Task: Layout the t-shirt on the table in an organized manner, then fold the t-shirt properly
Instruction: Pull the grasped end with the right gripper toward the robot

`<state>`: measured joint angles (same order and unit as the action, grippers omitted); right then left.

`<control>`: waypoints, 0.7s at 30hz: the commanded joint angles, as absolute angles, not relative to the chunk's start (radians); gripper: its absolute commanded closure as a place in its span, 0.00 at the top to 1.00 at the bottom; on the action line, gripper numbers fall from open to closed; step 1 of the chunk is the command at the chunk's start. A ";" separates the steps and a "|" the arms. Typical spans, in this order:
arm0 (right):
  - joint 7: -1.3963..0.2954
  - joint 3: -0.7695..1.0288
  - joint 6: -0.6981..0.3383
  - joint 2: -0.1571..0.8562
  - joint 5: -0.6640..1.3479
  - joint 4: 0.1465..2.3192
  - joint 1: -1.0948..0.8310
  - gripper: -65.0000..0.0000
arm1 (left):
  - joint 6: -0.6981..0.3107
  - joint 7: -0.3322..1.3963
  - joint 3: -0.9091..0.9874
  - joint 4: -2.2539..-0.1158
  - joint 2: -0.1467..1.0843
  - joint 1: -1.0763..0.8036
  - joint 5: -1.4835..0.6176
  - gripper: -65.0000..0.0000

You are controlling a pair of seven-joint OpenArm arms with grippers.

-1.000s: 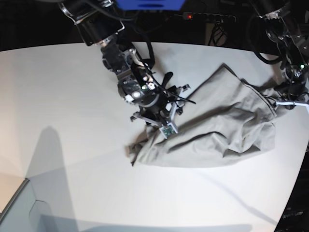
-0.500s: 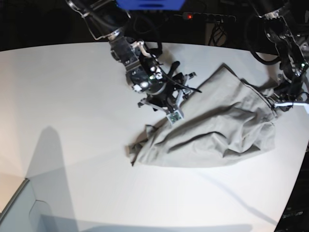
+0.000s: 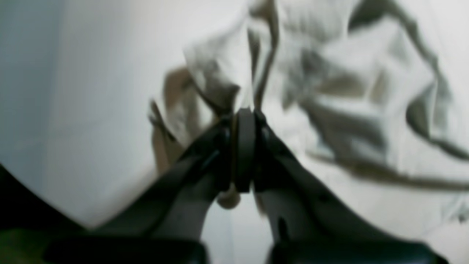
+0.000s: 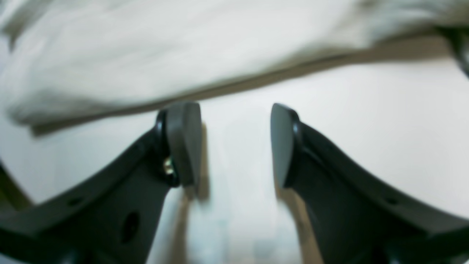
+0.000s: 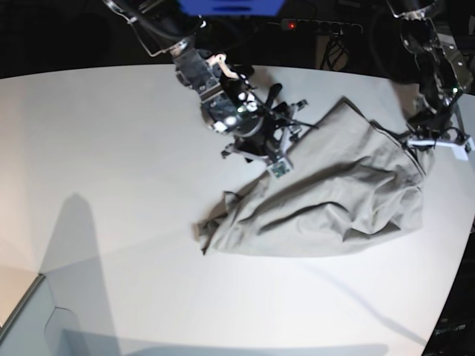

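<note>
T-shirt [image 5: 334,200]: grey-beige garment lying bunched and creased on the side of the table under the left arm, drawn out into a long slanting heap; one end trails to a dark crumpled tip [image 5: 211,226] near mid-table, the other rises toward the left gripper.
Table [image 5: 96,148]: broad white top with a curved far edge; most of it bare, the shirt covering only a part.
Left gripper [image 3: 244,121]: jaws pressed together on a fold of the shirt's fabric, as the left wrist view shows; in the base view it sits at the shirt's far upper corner [image 5: 423,144], where a seamed edge runs up to it.
Right gripper [image 4: 236,141]: jaws standing apart with only bare tabletop between them; the shirt's hem lies just beyond the fingertips [image 4: 185,143], not touching them. In the base view this gripper hangs over the table beside the shirt's upper edge [image 5: 278,159].
Progress: judged early. The shirt is neither spread flat nor squared; sleeves and neckline cannot be told apart in the heap. One corner is secured; a second grasp, the spreading and all folding appear to remain.
Writing and labels: none legible on the shirt. A small green-and-white tag [image 5: 280,170] on the right gripper is too small to read.
</note>
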<state>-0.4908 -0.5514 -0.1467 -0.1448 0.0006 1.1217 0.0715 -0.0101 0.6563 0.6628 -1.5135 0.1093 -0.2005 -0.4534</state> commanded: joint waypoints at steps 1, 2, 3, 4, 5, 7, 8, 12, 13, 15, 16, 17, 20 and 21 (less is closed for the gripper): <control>-0.476 -0.570 -0.165 -0.157 0.007 1.144 0.087 0.48 | -0.007 0.631 0.671 -1.552 0.140 -0.209 -0.450 0.00; -0.476 -0.587 -0.165 -0.157 0.007 1.144 0.087 0.48 | -0.007 0.631 0.671 -1.567 0.145 -0.229 -0.450 0.00; -0.476 -0.598 -0.165 -0.157 0.007 1.145 0.087 0.48 | -0.007 0.631 0.670 -1.581 0.147 -0.242 -0.450 0.00; -0.476 -0.605 -0.165 -0.157 0.007 1.145 0.087 0.48 | -0.008 0.631 0.671 -1.593 0.148 -0.252 -0.450 0.00; -0.475 -0.618 -0.165 -0.157 0.007 1.145 0.087 0.48 | -0.022 0.631 0.671 -1.607 0.148 -0.265 -0.450 0.00; -0.475 -0.633 -0.165 -0.157 0.007 1.145 0.097 0.48 | -0.093 0.631 0.671 -1.626 0.143 -0.282 -0.450 0.00; -0.475 -0.639 -0.165 -0.157 0.007 1.145 0.101 0.48 | -0.130 0.631 0.671 -1.627 0.140 -0.283 -0.450 0.00; -0.473 -0.674 -0.165 -0.157 0.007 1.176 0.113 0.48 | -0.229 0.641 0.665 -1.623 0.137 -0.285 -0.447 0.00; -0.473 -0.680 -0.165 -0.157 0.007 1.176 0.116 0.48 | -0.242 0.641 0.665 -1.623 0.136 -0.285 -0.447 0.00; -0.473 -0.687 -0.165 -0.157 0.007 1.176 0.116 0.48 | -0.257 0.641 0.668 -1.623 0.122 -0.286 -0.443 0.00; -0.473 -0.687 -0.165 -0.157 0.007 1.175 0.117 0.48 | -0.266 0.641 0.670 -1.624 0.120 -0.291 -0.443 0.00; -0.473 -0.687 -0.165 -0.157 0.007 1.175 0.117 0.48 | -0.274 0.638 0.668 -1.624 0.124 -0.309 -0.443 0.00; -0.472 -0.687 -0.165 -0.157 0.007 1.175 0.117 0.48 | -0.311 0.633 0.670 -1.623 0.125 -0.338 -0.441 0.00; -0.456 -0.687 -0.165 -0.157 0.007 1.173 0.117 0.48 | -0.320 0.633 0.670 -1.615 0.127 -0.343 -0.441 0.00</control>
